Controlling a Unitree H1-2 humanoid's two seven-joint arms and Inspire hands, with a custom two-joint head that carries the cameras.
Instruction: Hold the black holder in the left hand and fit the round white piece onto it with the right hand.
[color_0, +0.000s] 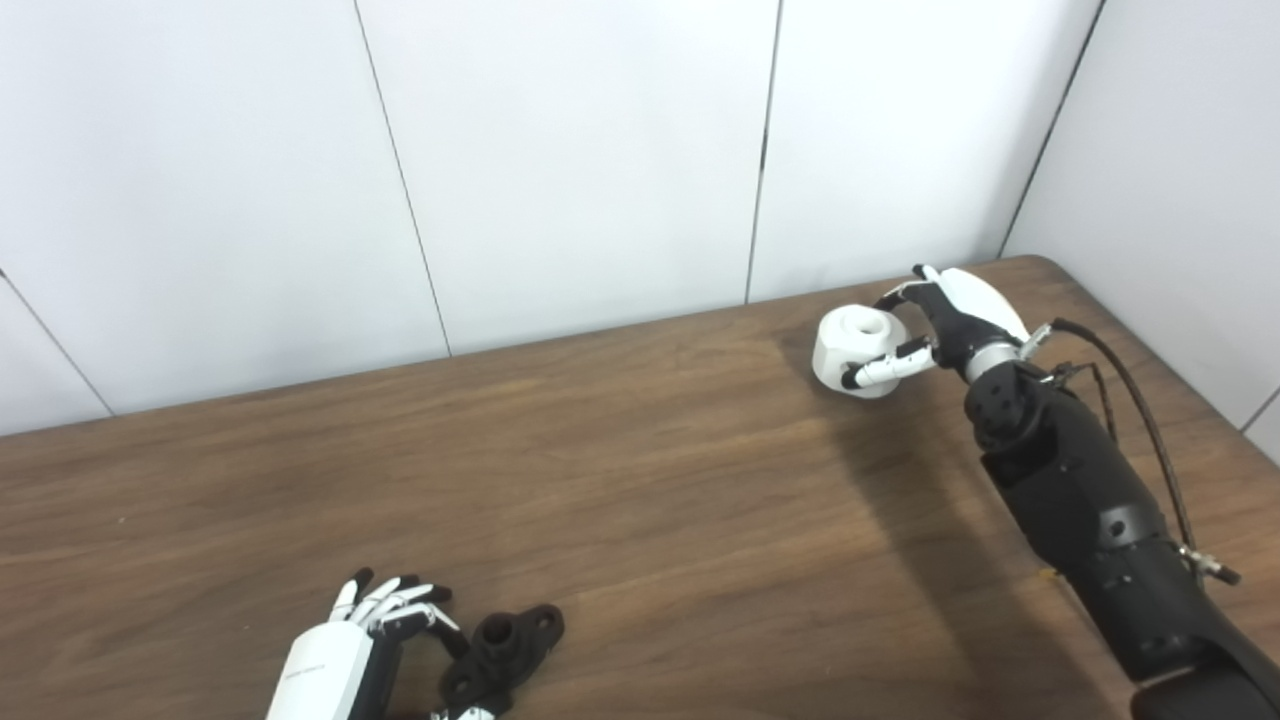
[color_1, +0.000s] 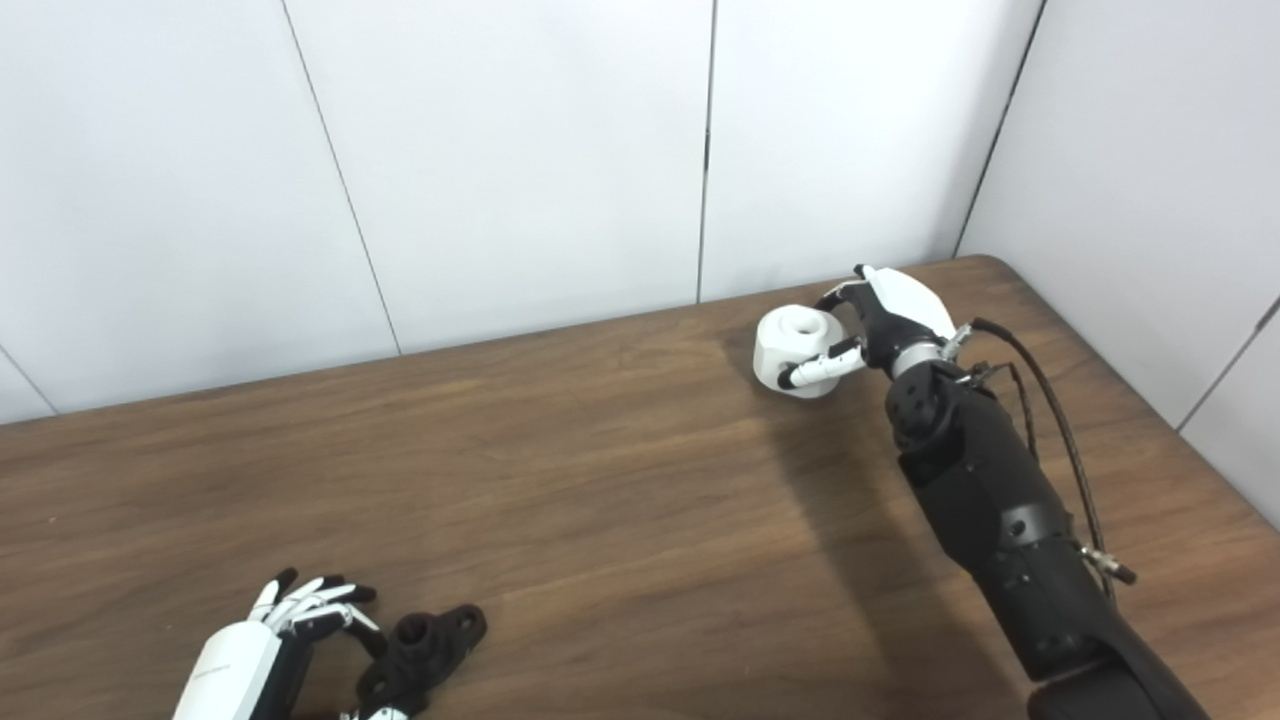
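Near the far right corner of the brown wooden table (color_0: 640, 470), the right hand (color_0: 945, 325) is clasping the round white plastic piece (color_0: 858, 350). At the near edge, the left hand (color_0: 375, 635) is closing its fingers around the black plastic holder (color_0: 505, 645).

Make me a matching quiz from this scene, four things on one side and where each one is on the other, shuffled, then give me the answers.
Things:
1. black holder
2. round white piece
3. left hand
4. right hand

Places:
A. far right of the table, fingers around the white piece
B. near edge, just right of the left hand
C. far right, within the right hand's fingers
D. bottom left, beside the holder

Pairs: 1-B, 2-C, 3-D, 4-A
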